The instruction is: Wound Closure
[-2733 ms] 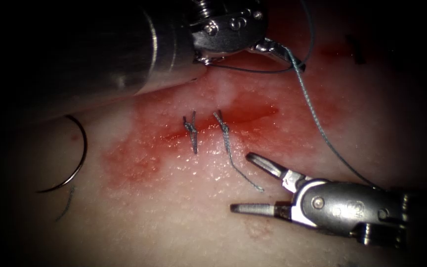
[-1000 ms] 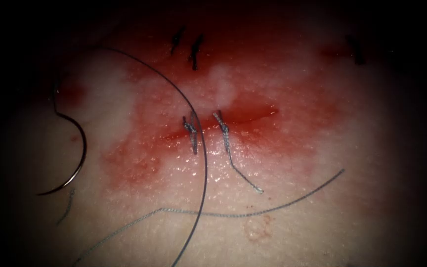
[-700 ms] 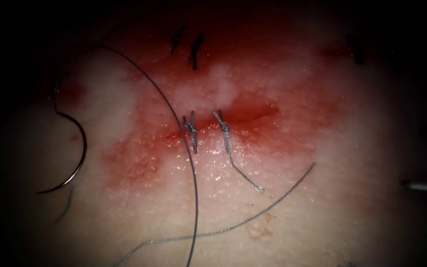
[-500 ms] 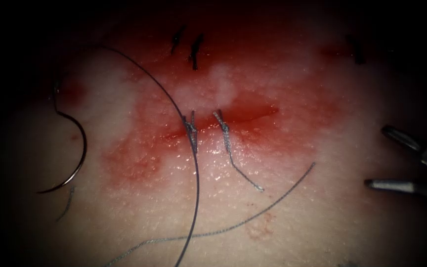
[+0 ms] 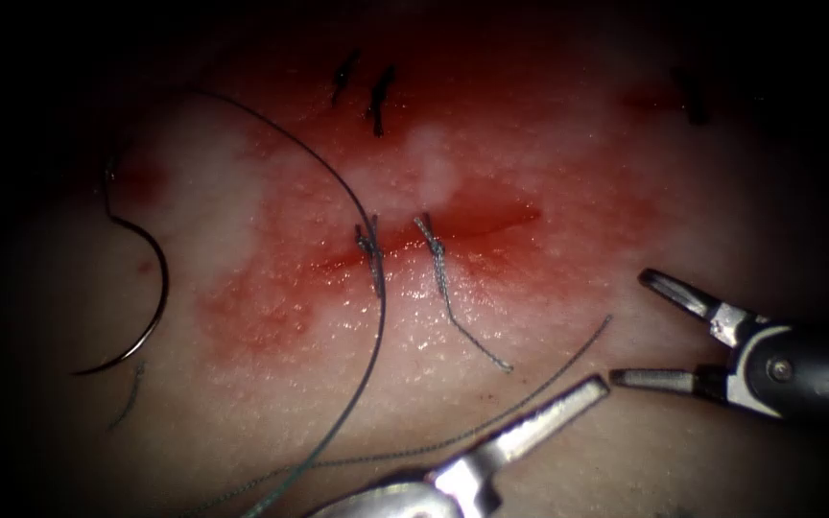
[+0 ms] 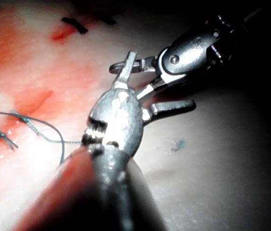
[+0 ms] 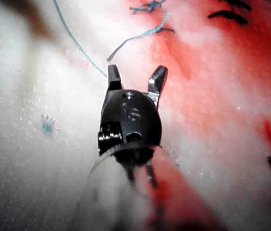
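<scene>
tissue [image 5: 626, 173] takes up the most room, pale and wet, with red fluid [image 5: 271, 307] spread around the cut [image 5: 453, 230] in its middle. two stitches [image 5: 434, 247] sit across the cut, each with a short tail of thread, and more dark stitches lie near the far edge of the tissue.

right end effector [image 5: 647, 328] comes in from the right edge of the tissue. its two jaws are spread wide apart and it holds nothing. it sits to the right of the cut, near the tip of the left end effector [image 5: 582, 391].

left end effector comes up from the near edge of the tissue. it points up and to the right. i cannot tell how its jaws stand or if it holds anything.

loose thread [image 5: 367, 326] makes a long loop from the far left, across the left stitch, and down to the near edge. another piece of thread runs beside the left end effector.

needle [image 5: 151, 307] lies flat on the tissue, far left of the cut. no tool holds it and it is not stuck in the tissue.
</scene>
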{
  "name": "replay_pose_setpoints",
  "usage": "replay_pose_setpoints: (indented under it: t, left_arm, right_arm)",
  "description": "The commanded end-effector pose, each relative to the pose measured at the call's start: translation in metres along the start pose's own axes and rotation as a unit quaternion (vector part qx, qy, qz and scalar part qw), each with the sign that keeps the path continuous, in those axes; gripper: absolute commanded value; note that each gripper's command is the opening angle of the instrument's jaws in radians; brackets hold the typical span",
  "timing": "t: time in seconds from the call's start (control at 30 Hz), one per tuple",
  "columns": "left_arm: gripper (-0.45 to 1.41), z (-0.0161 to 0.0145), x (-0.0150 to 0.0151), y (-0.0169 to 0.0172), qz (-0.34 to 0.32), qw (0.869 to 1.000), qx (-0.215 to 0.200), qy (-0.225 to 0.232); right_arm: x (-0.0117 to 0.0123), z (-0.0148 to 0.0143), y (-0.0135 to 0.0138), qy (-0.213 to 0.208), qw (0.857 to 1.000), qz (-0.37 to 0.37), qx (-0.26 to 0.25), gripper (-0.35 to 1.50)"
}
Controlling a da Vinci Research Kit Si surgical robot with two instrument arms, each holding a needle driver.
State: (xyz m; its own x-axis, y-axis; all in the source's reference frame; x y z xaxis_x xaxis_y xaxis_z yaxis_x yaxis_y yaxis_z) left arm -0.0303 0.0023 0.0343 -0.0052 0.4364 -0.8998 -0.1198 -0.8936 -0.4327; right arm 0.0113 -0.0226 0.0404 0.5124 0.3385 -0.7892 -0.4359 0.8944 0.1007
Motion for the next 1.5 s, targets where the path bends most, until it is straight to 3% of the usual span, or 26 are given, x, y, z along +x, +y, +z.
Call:
replay_pose_setpoints:
  t: [0.03,0.13,0.2,0.27,0.3,0.33,0.37,0.4,0.43,0.47,0.57,0.6,0.93,1.07,1.37,1.5]
  left_arm:
    - [1.03,0.0009,-0.0006,-0.0009,-0.002,1.0,0.015,-0.006]
    - [1.01,0.0017,-0.0007,-0.0036,0.017,0.998,0.055,-0.025]
    - [1.0,0.0019,-0.0013,-0.0057,0.054,0.991,0.107,-0.062]
    - [0.98,0.0017,-0.0024,-0.0074,0.068,0.981,0.146,-0.105]
    - [0.98,0.0014,-0.004,-0.0092,0.085,0.971,0.156,-0.163]
    - [0.98,0.0014,-0.004,-0.0092,0.085,0.971,0.156,-0.163]
    - [0.98,0.0011,-0.0047,-0.0099,0.087,0.965,0.162,-0.186]
    - [0.98,0.0005,-0.0068,-0.0111,0.111,0.95,0.164,-0.24]
    - [0.98,0.0005,-0.0068,-0.0111,0.111,0.95,0.164,-0.24]
    - [0.95,-0.0003,-0.009,-0.0117,0.12,0.938,0.152,-0.287]
    - [0.93,-0.0009,-0.0108,-0.012,0.127,0.928,0.139,-0.322]
    - [0.84,-0.0013,-0.0126,-0.012,0.13,0.925,0.113,-0.339]
    - [0.58,-0.0007,-0.0171,-0.0107,0.124,0.93,0.069,-0.339]
    - [0.48,-0.0004,-0.0178,-0.0102,0.138,0.919,0.053,-0.364]
    - [0.48,-0.0004,-0.0183,-0.0091,0.179,0.899,0.028,-0.399]
    - [0.43,-0.0001,-0.0189,-0.0088,0.196,0.882,0.031,-0.427]
  right_arm:
    - [-0.0002,0.0007,-0.0004,0.001,1.0,0.001,0.001,1.13]
    - [-0.0003,0.0007,-0.0005,0.001,1.0,0.0,0.001,1.13]
    - [-0.0003,0.0007,-0.0005,0.001,1.0,0.0,0.001,1.13]
    - [-0.0003,0.0006,-0.0004,0.0,1.0,0.0,0.003,1.13]
    - [-0.0003,0.0005,-0.0004,0.0,1.0,0.0,0.003,1.13]
    - [-0.0003,0.0005,-0.0004,0.0,1.0,0.0,0.003,1.13]
    - [-0.0003,0.0004,-0.0004,0.0,1.0,0.0,0.004,1.11]
    - [-0.0004,0.0003,-0.0004,0.0,1.0,0.0,0.005,1.1]
    - [-0.0004,0.0003,-0.0004,0.0,1.0,0.0,0.005,1.1]
    - [-0.0004,0.0001,-0.0003,0.001,1.0,-0.001,0.006,1.06]
    - [-0.0005,-0.0002,-0.0001,0.001,1.0,-0.001,0.007,1.05]
    - [-0.0005,-0.0004,0.0001,0.003,1.0,-0.001,0.007,1.05]
    - [-0.0005,-0.0007,0.0005,0.005,1.0,0.0,0.003,1.05]
    - [-0.0006,-0.0008,0.0005,0.004,1.0,0.0,0.002,1.05]
    - [-0.0006,-0.0008,0.0005,0.004,1.0,0.0,0.002,1.03]
    - [-0.0005,-0.0007,0.0004,0.004,1.0,0.0,0.001,1.03]
